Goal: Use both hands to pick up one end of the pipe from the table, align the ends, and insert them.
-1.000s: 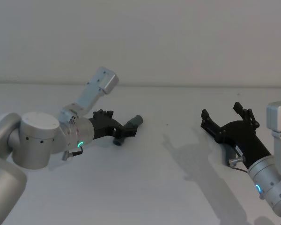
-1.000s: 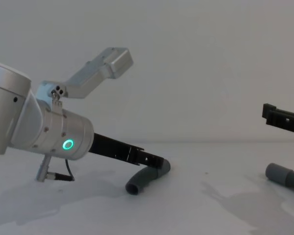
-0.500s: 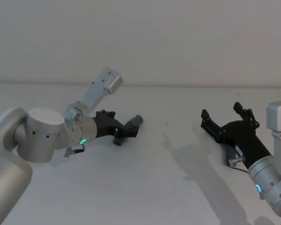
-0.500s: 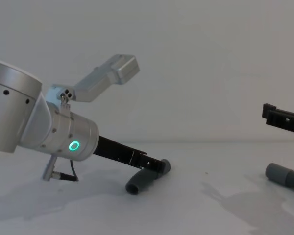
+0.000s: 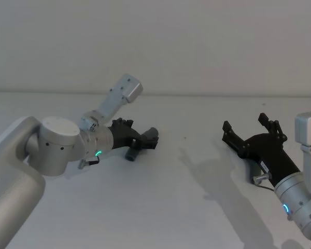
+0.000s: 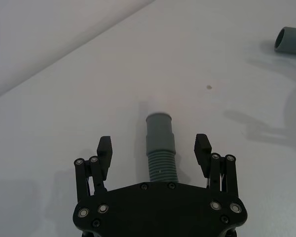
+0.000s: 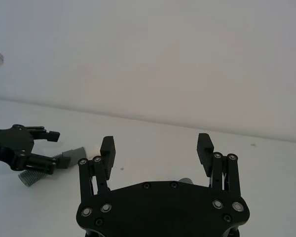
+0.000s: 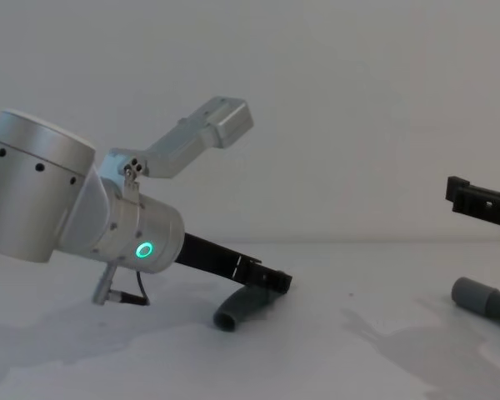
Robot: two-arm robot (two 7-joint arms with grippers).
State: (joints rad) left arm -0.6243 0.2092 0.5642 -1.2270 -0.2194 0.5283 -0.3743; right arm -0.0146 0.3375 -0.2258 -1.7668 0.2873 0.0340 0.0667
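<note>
The curved ribbed pipe piece (image 5: 140, 143) lies on the white table (image 5: 160, 207), its smooth grey cuff (image 6: 159, 129) pointing away from my left arm. My left gripper (image 6: 153, 139) is open and low over it, one finger on each side of the ribbed part, not touching. From the side, the left gripper (image 8: 271, 279) sits on top of that piece (image 8: 237, 308). The other pipe piece (image 8: 483, 300) lies at the right, its cuff (image 6: 290, 39) open-ended. My right gripper (image 5: 251, 132) hovers open above it, with nothing between its fingers (image 7: 107, 145).
The table (image 8: 342, 367) is bare between the two pipe pieces. A pale wall runs along its far edge. The silver left arm (image 8: 83, 217) with its green ring takes up the near left.
My left arm has pushed forward and lowered, so its open fingers now reach further along the curved piece. The right arm and both pipe pieces have stayed put.
</note>
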